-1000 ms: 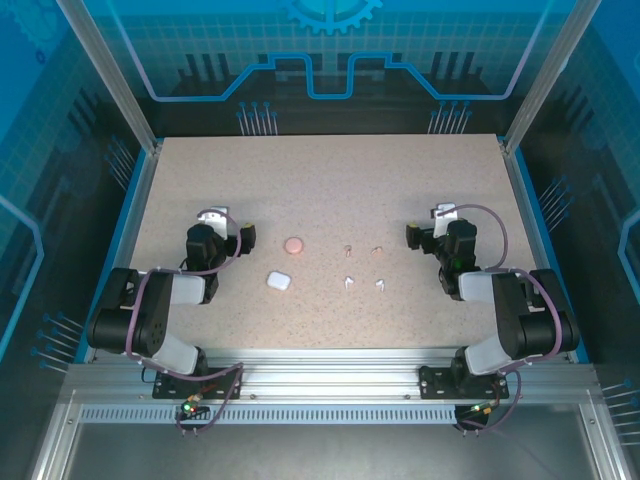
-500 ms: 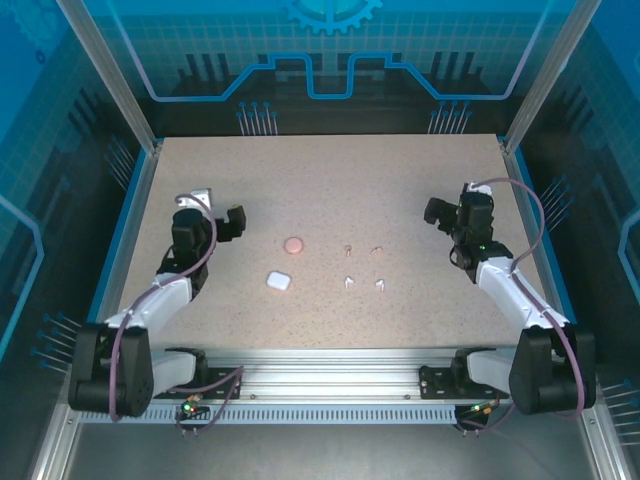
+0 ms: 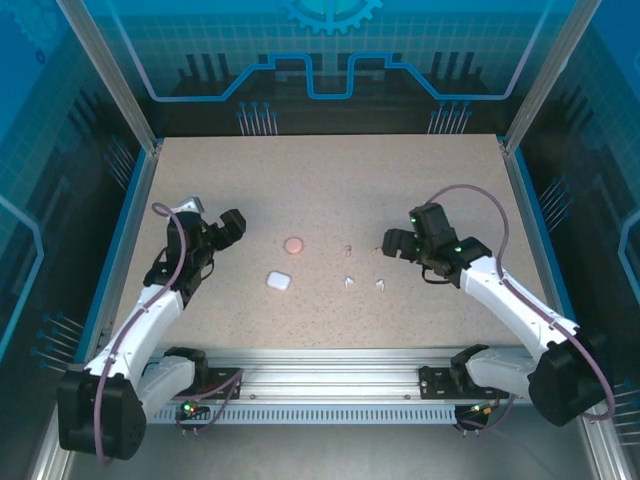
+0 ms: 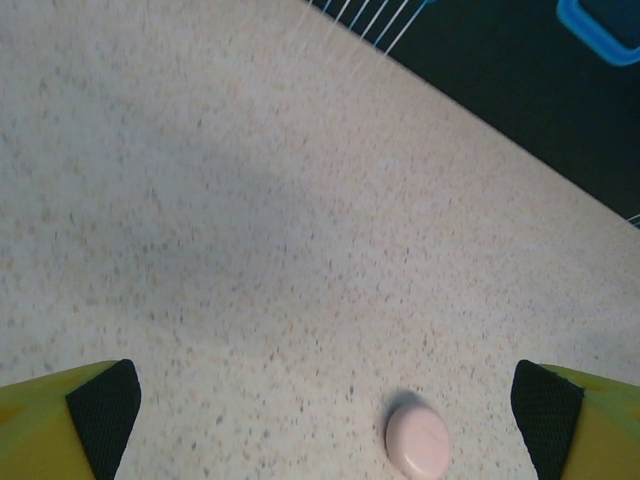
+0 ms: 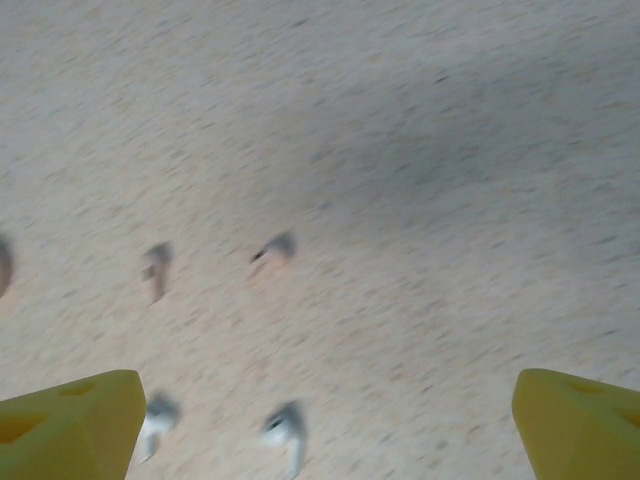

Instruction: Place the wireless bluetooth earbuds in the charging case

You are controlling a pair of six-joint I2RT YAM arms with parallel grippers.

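Overhead, both arms reach out over the speckled surface (image 3: 330,180), and neither hand holds anything.

Left hand (image 3: 232,226) hovers at the left side, well apart from the cases. Its wrist camera shows its two padded fingertips (image 4: 105,408) spread wide at the frame's bottom corners, with bare surface between them. The round pink case (image 4: 420,443) lies just inside the right fingertip, flat on the surface, lid closed.

From above, that pink case (image 3: 293,244) sits left of centre. A white case (image 3: 278,281) lies near it, closer to the arm bases and a little to the left, also closed as far as I can tell.

Four buds lie loose on the surface to the right of the cases, in two rows. The two pinkish buds (image 3: 347,249) form the far row and the two white buds (image 3: 348,282) the near row, each apart from its neighbour.

Right hand (image 3: 398,238) hangs just right of the far row, near the right pinkish bud. Its own camera is blurred, yet the yellow fingers (image 5: 70,425) stand far apart at the lower corners. The pinkish buds (image 5: 275,248) show mid-frame and the white buds (image 5: 285,430) lie low between the fingers, untouched.
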